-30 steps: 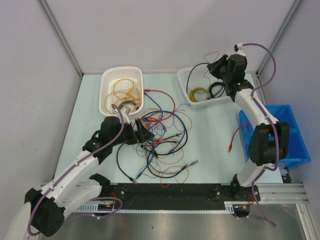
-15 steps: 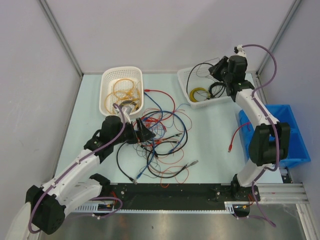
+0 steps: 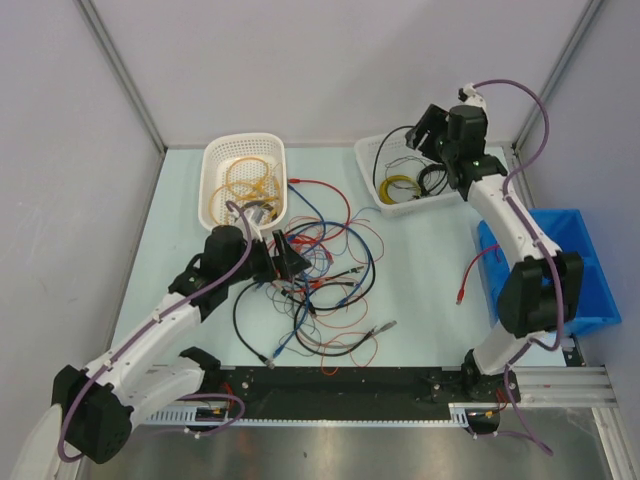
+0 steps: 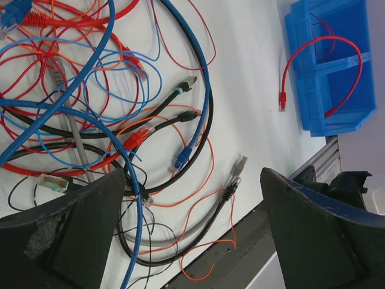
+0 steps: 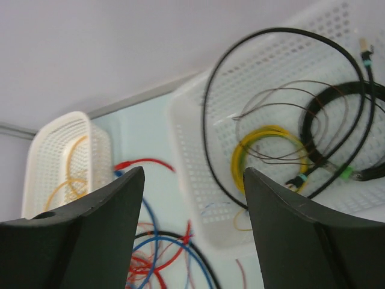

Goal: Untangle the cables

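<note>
Most of the cables (image 3: 330, 290) lie knotted mid-table beside the left gripper (image 3: 290, 263), only a few coiled in the far left basket (image 3: 244, 137) and right basket (image 3: 366, 165), while that gripper and the right gripper (image 3: 427, 129) both gape empty.

- Left arm (image 3: 150, 340) and right arm (image 3: 505, 215): white shells with chunky black joints.
- A purple-grey cable (image 3: 530, 105) runs along each arm.
- Left tool (image 4: 194, 174) fingers (image 4: 60, 235): matte black wedges, one scuffed grey.
- Right tool (image 5: 194, 170) fingers (image 5: 90, 241): plain black wedges.
</note>
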